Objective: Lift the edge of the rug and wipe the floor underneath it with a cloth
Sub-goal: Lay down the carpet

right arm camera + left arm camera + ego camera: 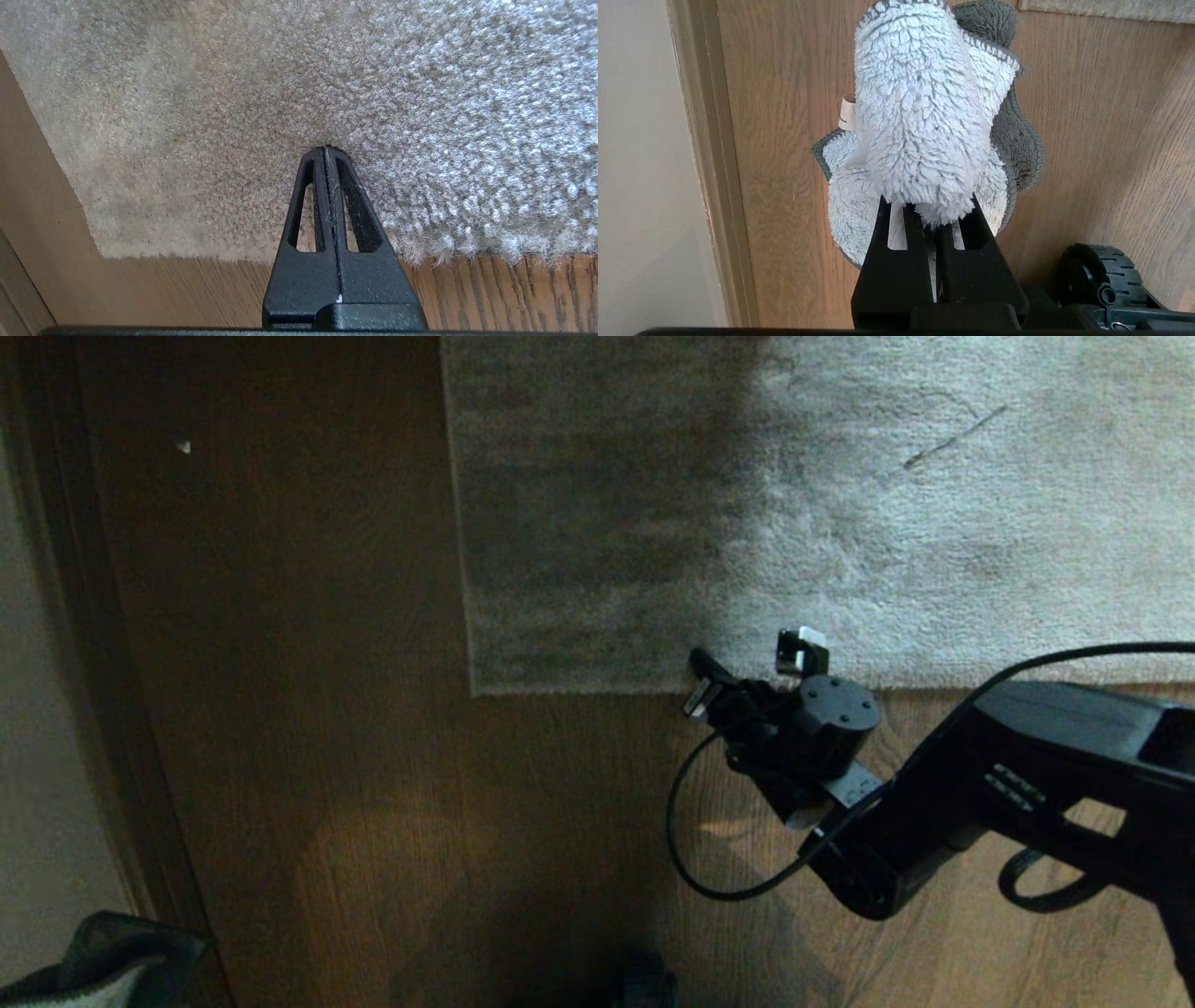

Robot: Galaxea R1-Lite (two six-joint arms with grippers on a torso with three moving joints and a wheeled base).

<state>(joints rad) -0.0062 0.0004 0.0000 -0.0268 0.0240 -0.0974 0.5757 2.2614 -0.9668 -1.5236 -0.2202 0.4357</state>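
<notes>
The closed right hand [329, 151] hovers at the rug [840, 523] edge, empty; the left hand [931, 219] grips the cloth [924, 116]. Next: open, pinch the edge, lift.

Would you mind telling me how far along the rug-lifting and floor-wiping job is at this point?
Done: the left end effector is shut on the cloth, held above the floor. In hand: the right end effector, fingers together, is over the rug just inside its near edge. Left: the rug lies flat, so the edge has not yet been lifted and nothing beneath has been wiped.
</notes>
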